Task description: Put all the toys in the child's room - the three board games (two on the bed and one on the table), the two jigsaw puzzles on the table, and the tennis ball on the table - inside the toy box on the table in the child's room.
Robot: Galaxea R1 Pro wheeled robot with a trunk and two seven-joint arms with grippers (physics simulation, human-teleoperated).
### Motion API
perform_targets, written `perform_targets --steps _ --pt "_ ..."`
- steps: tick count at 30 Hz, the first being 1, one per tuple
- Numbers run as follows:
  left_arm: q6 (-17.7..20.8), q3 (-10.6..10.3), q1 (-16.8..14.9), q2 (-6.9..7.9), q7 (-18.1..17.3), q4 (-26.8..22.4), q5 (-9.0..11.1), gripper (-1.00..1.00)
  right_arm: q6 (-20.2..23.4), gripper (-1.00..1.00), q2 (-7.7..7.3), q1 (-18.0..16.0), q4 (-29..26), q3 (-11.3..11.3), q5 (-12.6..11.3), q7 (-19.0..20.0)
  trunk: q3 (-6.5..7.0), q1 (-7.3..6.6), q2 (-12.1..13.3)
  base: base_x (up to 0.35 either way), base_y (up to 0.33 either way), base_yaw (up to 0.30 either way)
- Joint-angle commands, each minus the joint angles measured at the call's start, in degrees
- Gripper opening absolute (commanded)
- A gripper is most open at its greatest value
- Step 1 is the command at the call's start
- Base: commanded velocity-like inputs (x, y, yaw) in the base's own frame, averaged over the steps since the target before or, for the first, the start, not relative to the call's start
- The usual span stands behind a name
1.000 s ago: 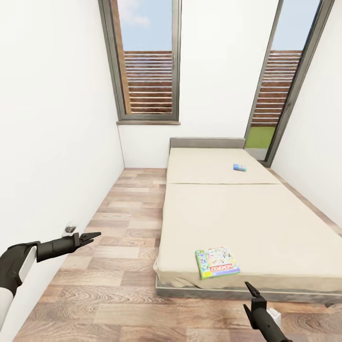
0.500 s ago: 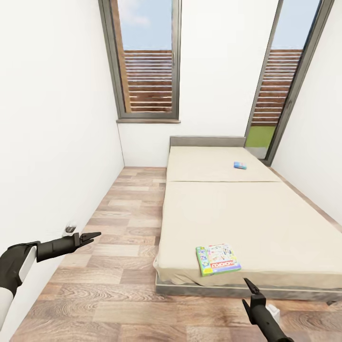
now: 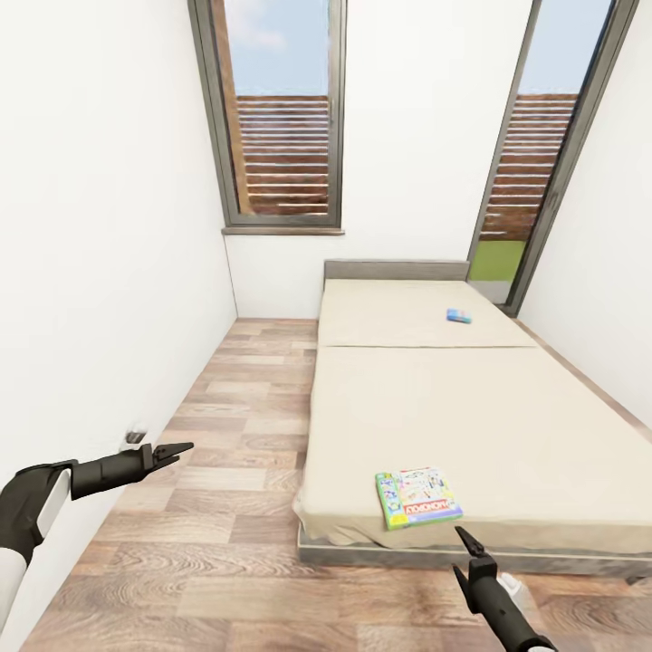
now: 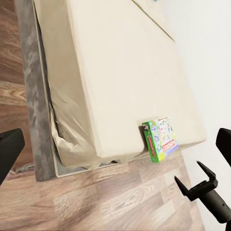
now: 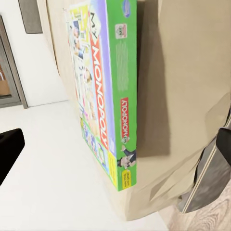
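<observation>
Two board games on bed (image 3: 507,426): Monopoly box (image 3: 417,497) at near edge, blue box (image 3: 458,315) far. Left gripper (image 3: 172,450) and right gripper (image 3: 469,546) both spread, empty.

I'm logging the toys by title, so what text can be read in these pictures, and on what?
"MONOPOLY": on the side edge of the green board game lying at the foot of the bed; it reads again in red on the lid.
Small print on the yellow patch at the box's corner: too small to read.
Blue box farther up the bed: too small to read.
</observation>
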Motion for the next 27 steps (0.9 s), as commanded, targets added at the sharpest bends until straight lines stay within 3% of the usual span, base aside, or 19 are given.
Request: perform_targets --steps 1,27 --pt "0.4 0.0 0.0 0.01 -0.1 0.0 0.2 1.0 0.5 1.0 0.02 0.0 0.0 -0.2 -0.3 0.1 -0.05 0.01 0.0 0.144 0.076 0.0" --pt "0.4 0.0 0.0 -0.13 -0.2 0.0 0.2 1.0 0.4 1.0 0.09 0.0 0.1 -0.1 -0.9 -0.1 -0.05 0.01 0.0 0.074 0.017 0.0"
